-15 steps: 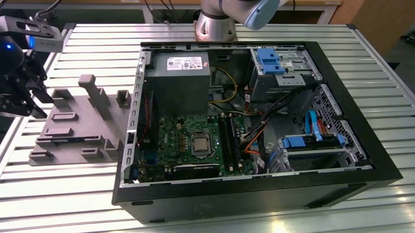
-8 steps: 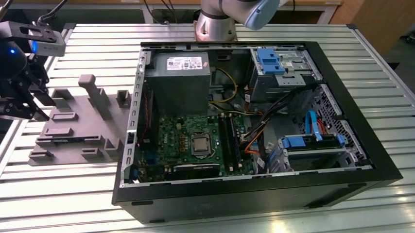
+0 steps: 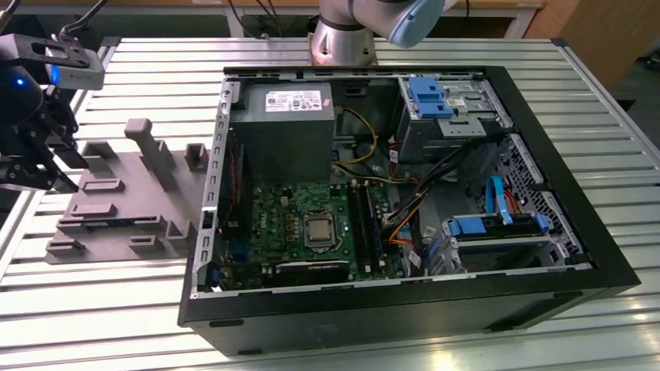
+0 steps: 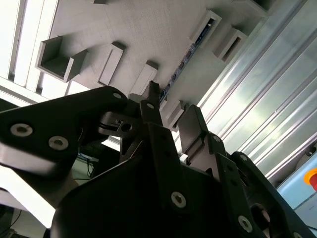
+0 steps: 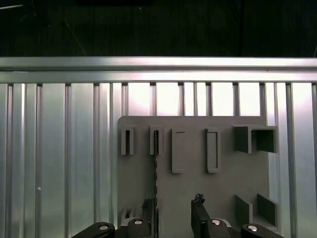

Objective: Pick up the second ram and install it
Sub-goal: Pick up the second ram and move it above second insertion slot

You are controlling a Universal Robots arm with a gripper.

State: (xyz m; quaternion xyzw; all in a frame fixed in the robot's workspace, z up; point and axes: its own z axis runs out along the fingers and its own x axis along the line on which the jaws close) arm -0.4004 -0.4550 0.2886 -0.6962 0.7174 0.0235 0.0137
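The second ram point(image 5: 156, 166) stands on its thin edge in a slot of the gray fixture point(image 5: 223, 188); in the second wrist view the ram point(image 4: 184, 62) shows as a dark strip between the fixture's upright blocks. My gripper point(image 5: 173, 210) hangs open over the near end of the strip. One finger point(image 5: 147, 207) is close beside the strip and the other finger point(image 5: 199, 208) stands well off it. In the exterior view the gripper point(image 3: 43, 162) is at the far left, above the outer edge of the fixture point(image 3: 124, 197).
An open black computer case point(image 3: 413, 309) lies on the slatted metal table point(image 3: 124, 309), at the exterior view's right of the fixture. Inside are the green motherboard point(image 3: 278, 212) with silver processor point(image 3: 318, 230), dark memory slots point(image 3: 366, 224), cables and blue drive brackets.
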